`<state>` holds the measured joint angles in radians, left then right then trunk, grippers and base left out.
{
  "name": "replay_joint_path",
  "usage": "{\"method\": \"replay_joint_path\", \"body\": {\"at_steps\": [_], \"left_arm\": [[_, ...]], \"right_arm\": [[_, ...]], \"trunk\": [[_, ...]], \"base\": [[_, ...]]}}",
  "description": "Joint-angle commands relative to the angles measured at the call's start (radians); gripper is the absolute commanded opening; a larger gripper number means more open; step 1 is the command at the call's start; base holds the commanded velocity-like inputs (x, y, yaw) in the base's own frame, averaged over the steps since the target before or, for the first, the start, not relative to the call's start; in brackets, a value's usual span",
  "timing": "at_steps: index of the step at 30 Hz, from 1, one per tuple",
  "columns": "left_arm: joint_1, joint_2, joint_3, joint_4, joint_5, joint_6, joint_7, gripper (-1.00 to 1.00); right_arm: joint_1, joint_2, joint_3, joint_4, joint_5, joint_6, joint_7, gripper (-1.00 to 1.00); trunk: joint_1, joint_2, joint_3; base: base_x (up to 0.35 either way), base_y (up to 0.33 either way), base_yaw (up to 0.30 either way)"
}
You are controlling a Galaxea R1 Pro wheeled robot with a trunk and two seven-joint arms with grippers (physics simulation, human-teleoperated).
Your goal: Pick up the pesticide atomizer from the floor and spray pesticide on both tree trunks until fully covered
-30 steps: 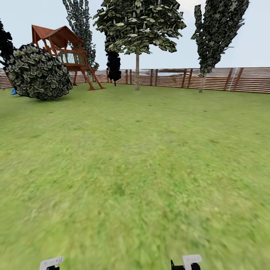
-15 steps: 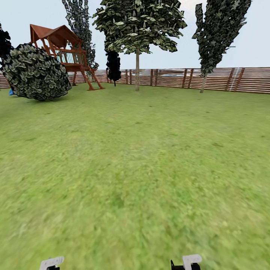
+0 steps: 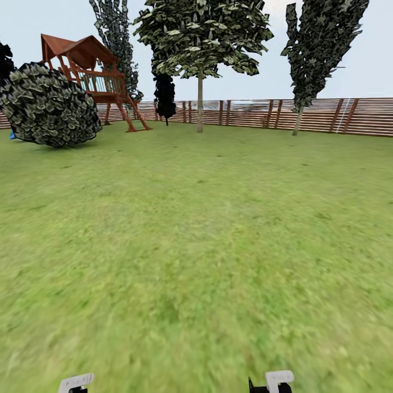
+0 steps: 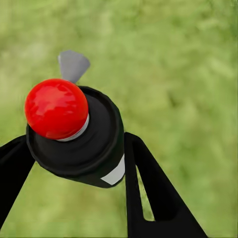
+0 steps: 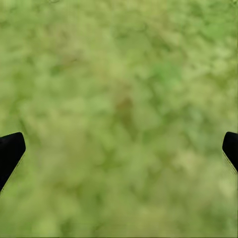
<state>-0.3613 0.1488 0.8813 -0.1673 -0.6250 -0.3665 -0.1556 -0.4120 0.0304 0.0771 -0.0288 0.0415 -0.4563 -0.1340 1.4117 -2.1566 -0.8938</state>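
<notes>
Red-tipped atomizer [image 4: 79,136], one, sits clamped in our left gripper [image 4: 74,163]; right gripper [image 5: 119,148] spread wide; perhaps two trees [image 3: 200,82] at twelve o'clock.

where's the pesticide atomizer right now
In the left wrist view, the pesticide atomizer sits clamped between the left gripper's black fingers, red tip toward the camera, above the green lawn.

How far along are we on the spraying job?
Pickup looks done: the left hand grips the pesticide atomizer. The right hand is open over the lawn. The trees stand far off by the fence, so approaching and spraying both trunks remains.
</notes>
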Motion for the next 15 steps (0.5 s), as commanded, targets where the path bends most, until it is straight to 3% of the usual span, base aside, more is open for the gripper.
{"method": "replay_joint_path", "body": {"at_steps": [1,15], "left_arm": [[-0.001,-0.001,0.009,0.0,-0.003,-0.003,-0.008,-1.0],[-0.001,-0.011,0.003,-0.014,-0.015,-0.023,-0.008,-1.0]], "right_arm": [[-0.001,0.0,0.008,0.001,0.005,-0.001,-0.01,1.0],[-0.001,0.0,0.007,0.001,0.005,-0.001,-0.01,1.0]], "trunk": [[0.0,0.0,-0.001],[0.0,0.0,-0.001]], "base": [[0.339,0.0,0.0],[0.339,0.0,0.0]]}}
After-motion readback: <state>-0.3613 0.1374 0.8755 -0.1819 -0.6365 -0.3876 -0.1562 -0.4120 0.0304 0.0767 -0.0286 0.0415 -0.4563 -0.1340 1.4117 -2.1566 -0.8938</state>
